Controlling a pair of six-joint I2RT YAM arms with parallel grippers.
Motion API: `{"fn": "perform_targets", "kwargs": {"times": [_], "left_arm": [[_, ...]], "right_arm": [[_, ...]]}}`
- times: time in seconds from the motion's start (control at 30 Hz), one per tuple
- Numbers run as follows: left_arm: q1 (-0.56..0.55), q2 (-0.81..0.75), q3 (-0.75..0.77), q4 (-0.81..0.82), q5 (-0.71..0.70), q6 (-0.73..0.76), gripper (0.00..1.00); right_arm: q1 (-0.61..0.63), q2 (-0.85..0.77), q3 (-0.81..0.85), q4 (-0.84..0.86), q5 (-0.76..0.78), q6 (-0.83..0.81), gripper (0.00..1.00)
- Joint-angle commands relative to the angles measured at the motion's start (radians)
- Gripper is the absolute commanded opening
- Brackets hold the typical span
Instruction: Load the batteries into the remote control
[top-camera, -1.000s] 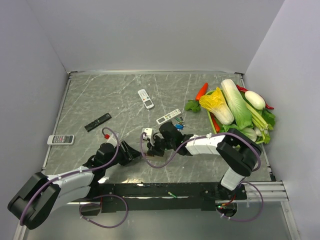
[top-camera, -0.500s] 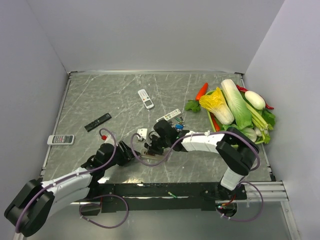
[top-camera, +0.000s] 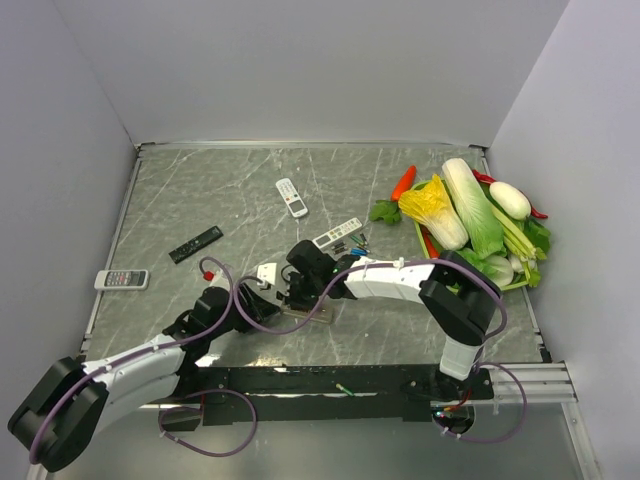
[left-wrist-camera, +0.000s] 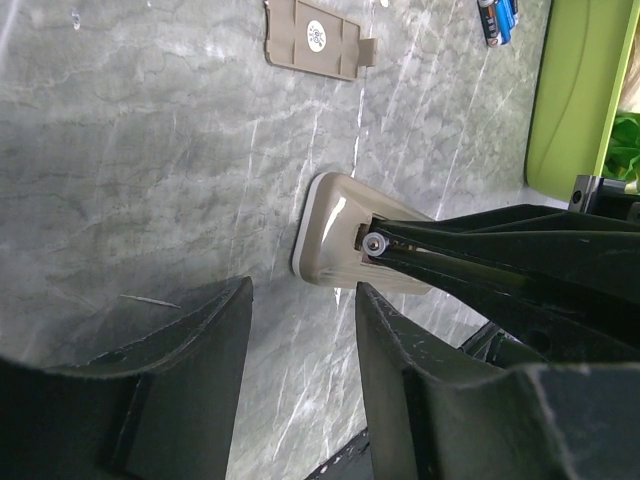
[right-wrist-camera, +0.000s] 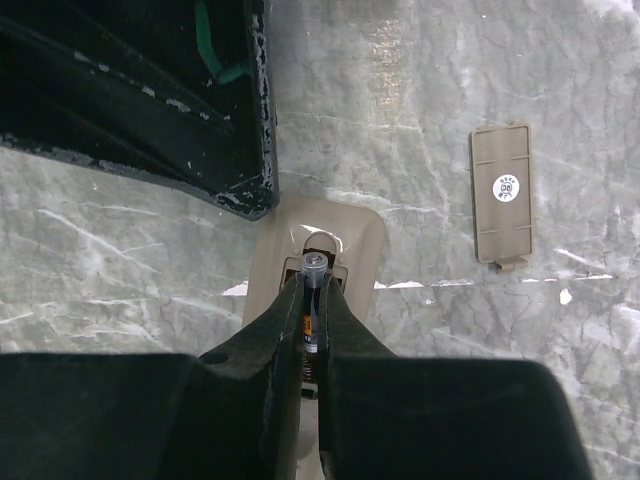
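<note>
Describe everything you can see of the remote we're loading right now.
The remote control lies back-up on the grey marbled table: a glossy grey-beige plastic shell with rounded corners. Its battery bay is open, the cover lying apart. The right gripper holds a battery lengthwise over the bay, hiding most of the body. The left gripper is open just short of its end, not touching.

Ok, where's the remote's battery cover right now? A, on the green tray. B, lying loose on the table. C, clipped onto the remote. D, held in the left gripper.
B: the battery cover lies flat on the table, apart from the remote control, whose bay is uncovered.
</note>
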Motion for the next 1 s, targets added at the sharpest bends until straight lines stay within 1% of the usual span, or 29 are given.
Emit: {"fn": "perform_targets", "kwargs": {"times": [0.0, 0.33, 0.53, 0.67, 0.97], "left_arm": [[-0.009, 0.012, -0.010, -0.050, -0.025, 0.013, 0.50], [-0.023, 0.029, 0.002, -0.052, -0.031, 0.016, 0.48], [-0.034, 0.036, 0.008, -0.045, -0.042, 0.014, 0.46], [-0.044, 0.070, 0.022, -0.033, -0.039, 0.020, 0.45], [-0.072, 0.101, 0.040, -0.025, -0.051, 0.017, 0.46]], "right_arm": [[0.007, 0.048, -0.006, -0.066, 0.121, -0.024, 0.06], [0.010, 0.037, 0.003, -0.124, 0.189, 0.012, 0.08], [0.008, 0.011, 0.002, -0.150, 0.198, 0.027, 0.08], [0.010, 0.008, 0.010, -0.174, 0.210, 0.030, 0.09], [0.010, 0.034, 0.036, -0.193, 0.212, 0.050, 0.19]]}}
